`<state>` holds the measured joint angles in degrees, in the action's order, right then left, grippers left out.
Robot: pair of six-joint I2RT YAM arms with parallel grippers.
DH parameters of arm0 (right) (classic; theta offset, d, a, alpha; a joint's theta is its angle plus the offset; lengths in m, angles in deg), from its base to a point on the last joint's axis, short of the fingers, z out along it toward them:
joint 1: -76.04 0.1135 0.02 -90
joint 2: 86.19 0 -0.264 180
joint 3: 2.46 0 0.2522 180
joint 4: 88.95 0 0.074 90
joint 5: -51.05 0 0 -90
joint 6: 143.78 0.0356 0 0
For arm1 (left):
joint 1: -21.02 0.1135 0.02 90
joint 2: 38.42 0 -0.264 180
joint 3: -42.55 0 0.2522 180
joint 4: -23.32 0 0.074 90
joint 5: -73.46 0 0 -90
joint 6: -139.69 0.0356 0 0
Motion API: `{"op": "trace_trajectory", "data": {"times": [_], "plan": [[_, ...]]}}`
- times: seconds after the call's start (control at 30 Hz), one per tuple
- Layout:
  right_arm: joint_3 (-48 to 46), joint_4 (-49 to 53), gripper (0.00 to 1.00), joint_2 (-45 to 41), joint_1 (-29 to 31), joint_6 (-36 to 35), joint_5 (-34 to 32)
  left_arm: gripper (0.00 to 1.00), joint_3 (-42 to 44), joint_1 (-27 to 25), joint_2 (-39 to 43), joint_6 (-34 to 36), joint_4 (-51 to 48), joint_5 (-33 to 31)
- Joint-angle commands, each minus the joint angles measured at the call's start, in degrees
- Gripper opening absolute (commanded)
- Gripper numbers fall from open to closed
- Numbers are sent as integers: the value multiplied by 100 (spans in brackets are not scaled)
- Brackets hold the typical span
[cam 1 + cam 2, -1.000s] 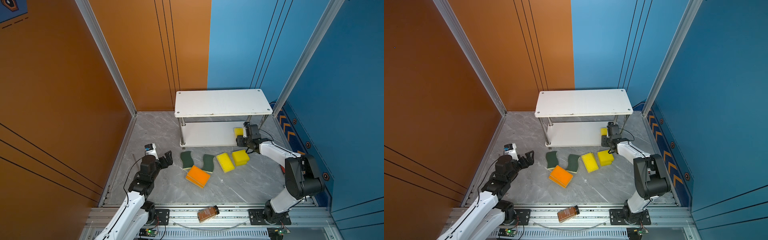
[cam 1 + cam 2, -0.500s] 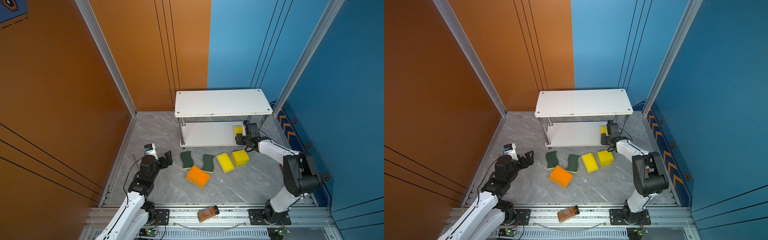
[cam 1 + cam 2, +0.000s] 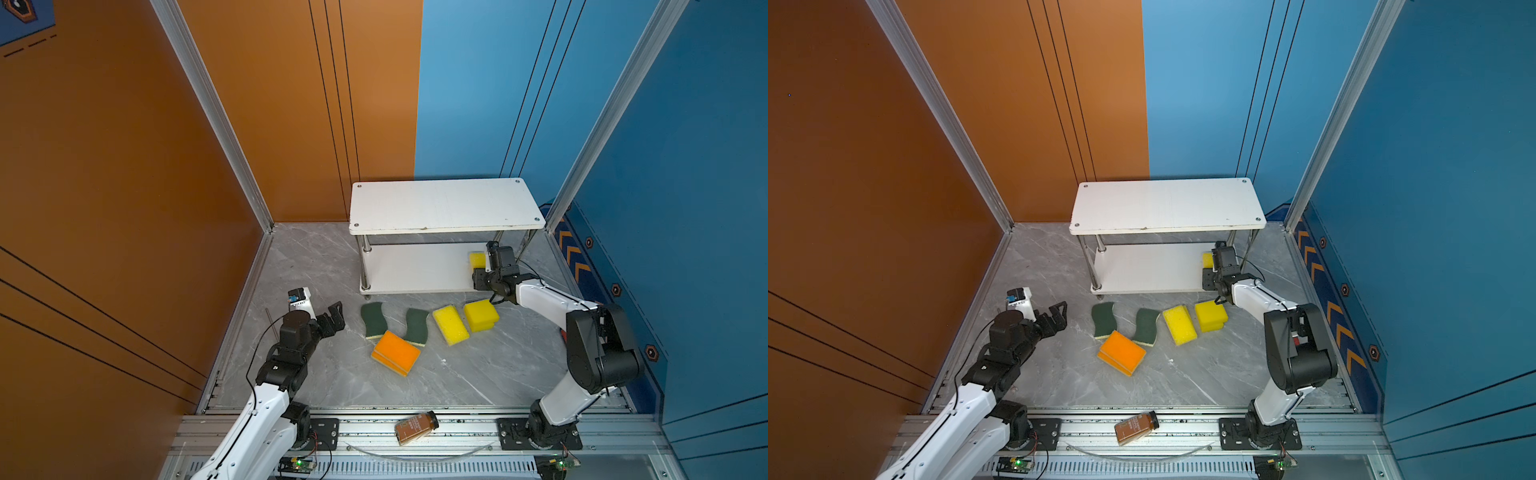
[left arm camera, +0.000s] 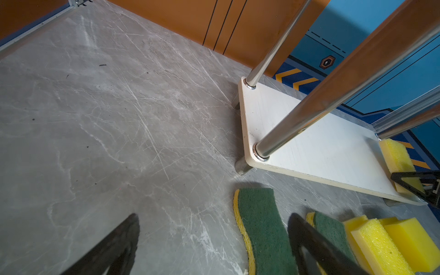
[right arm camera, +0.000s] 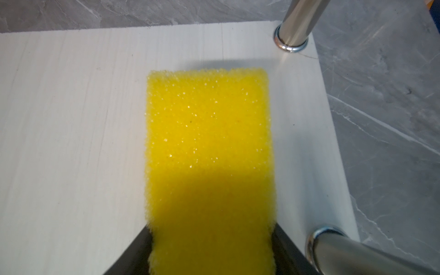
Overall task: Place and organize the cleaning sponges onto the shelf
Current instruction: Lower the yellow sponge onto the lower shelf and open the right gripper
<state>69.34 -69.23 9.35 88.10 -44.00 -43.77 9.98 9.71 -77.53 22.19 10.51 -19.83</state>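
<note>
1. The step in hand is setting a yellow sponge (image 5: 209, 142) on the shelf (image 3: 444, 203). My right jaws are clamped on the sponge's near end, one against each long side.
2. The sponge lies flat along the lower board (image 5: 71, 119) at its right end, just beside the two posts (image 5: 294, 31) there. I cannot tell whether its full weight is on the board yet.
3. My left jaws stand wide apart and empty, low over the table (image 3: 316, 257), near a green sponge (image 3: 372, 320).
4. Waiting on the table in front of the shelf are a second green sponge (image 3: 417, 326), an orange stack (image 3: 395, 353), a loose yellow one (image 3: 451, 330) and a yellow stack (image 3: 481, 316). The top board is bare.
5. I judge the job barely begun. Next I should part the right jaws and back straight out, without dragging the sponge or knocking a post. Then I go for the yellow stack, the nearest.
6. The brown bottle (image 3: 417, 427) on the front rail is no part of this.
</note>
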Motion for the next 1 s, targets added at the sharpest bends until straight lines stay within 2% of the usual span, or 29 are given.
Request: {"op": "trace_trajectory", "data": {"times": [0.0,0.33,0.97], "plan": [[152,244,62,86,-1,-121,-206,98,1,50,50,-13,-84,83],[201,394,71,131,-27,-125,-183,98,-6,63,56,-18,-95,91],[249,377,77,122,44,-40,-266,98,7,72,124,-18,-139,92]]}}
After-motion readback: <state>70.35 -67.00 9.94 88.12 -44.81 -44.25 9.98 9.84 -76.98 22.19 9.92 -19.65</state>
